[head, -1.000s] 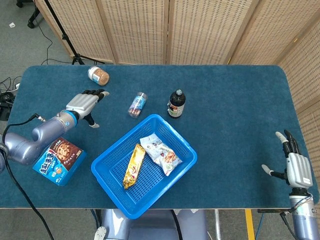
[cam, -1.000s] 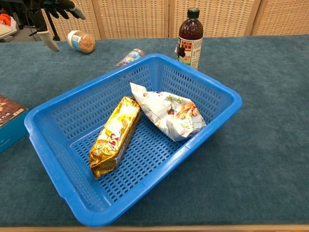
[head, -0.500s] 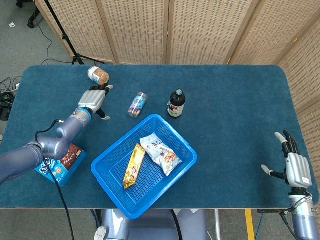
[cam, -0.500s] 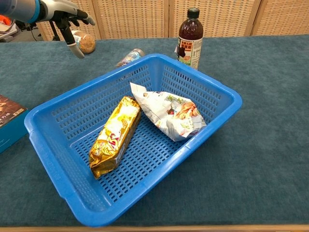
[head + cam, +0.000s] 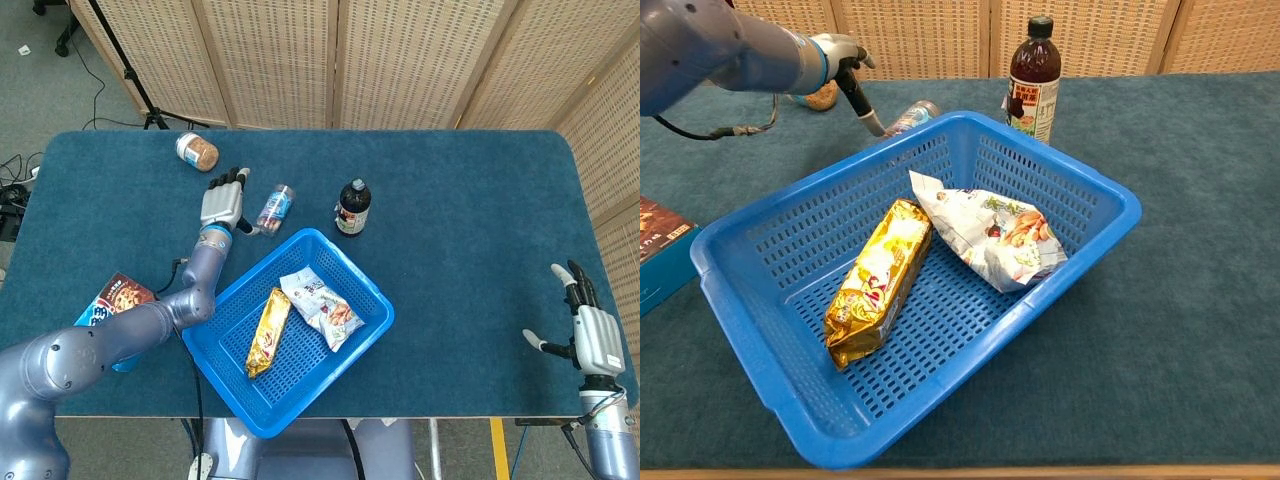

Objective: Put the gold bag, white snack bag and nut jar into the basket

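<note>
Here the left hand (image 5: 223, 203) hovers with fingers spread and nothing in them, just beside a small clear lying bottle (image 5: 275, 208); the right hand (image 5: 590, 335) rests open, well apart. The blue slotted plastic basket (image 5: 220, 330) holds the gold foil bag (image 5: 267, 331) and white snack bag (image 5: 321, 306). The nut jar (image 5: 197, 151) lies on the teal tablecloth (image 5: 470, 230), outside the basket.

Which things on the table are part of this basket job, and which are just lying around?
Part of the job:
gold bag, in the basket
white snack bag, in the basket
nut jar, on the table, outside the basket

Just lying about:
dark bottle, upright
small bottle, on its side
blue cookie box
</note>
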